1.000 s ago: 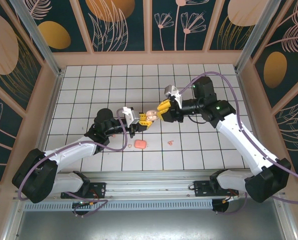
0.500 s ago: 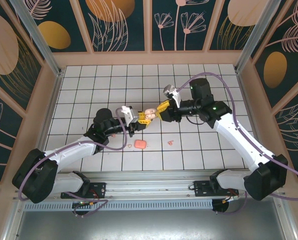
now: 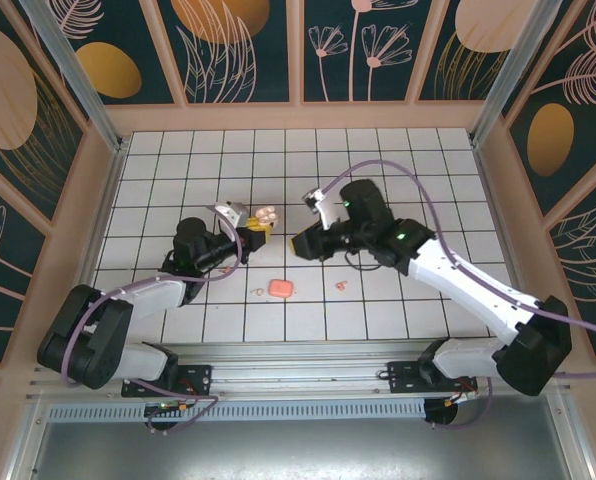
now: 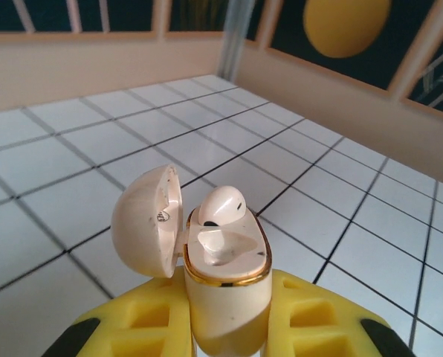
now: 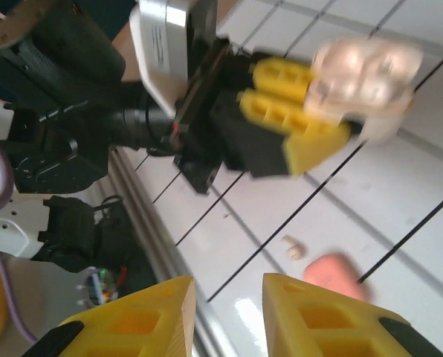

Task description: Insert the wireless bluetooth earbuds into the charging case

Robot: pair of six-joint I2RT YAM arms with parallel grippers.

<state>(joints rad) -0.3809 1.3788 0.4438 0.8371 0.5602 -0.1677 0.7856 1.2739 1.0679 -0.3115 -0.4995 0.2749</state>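
The two claws have drawn apart since the earlier frame. They met over the middle of the desk (image 3: 178,160) then. Now the left claw (image 3: 255,228) has pulled back toward the left with the charging case (image 3: 268,213), and the right claw (image 3: 303,244) sits just beside it to the right, no longer touching it.

The left claw grips the lower body of the charging case between its yellow fingers (image 4: 132,327) and holds it off the desk, a little left of centre. The case is open, with its lid (image 4: 146,223) swung out to one side. One earbud (image 4: 220,203) sits in the farther socket, and the nearer socket (image 4: 214,244) is bare.

The right claw stands narrowly parted with nothing between its fingers (image 5: 322,316).

A salmon-pink piece (image 3: 281,288) lies toward the near edge, left of centre. A tiny cream bit (image 3: 260,292) lies just beside it on the left. A tiny pinkish bit (image 3: 341,285) lies apart on its right. Both bits are too small to identify.
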